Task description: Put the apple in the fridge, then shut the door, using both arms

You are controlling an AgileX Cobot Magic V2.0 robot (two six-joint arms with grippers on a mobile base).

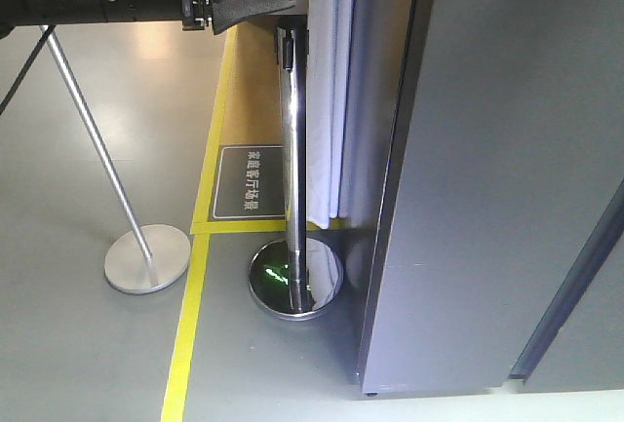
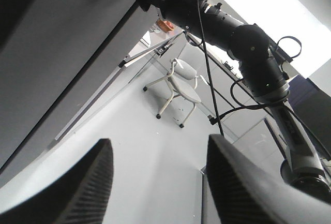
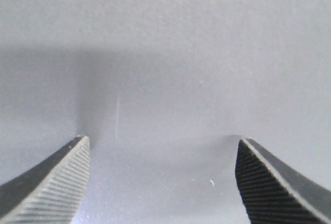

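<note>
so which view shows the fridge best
The front view: the fridge shows as a tall dark grey body down to its foot on the floor. The left wrist view catches only a slanted grey side. The right wrist view shows just a plain grey surface filling the frame.

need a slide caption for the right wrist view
Open right gripper facing a plain grey panel at close range, nothing between its fingers.
</note>
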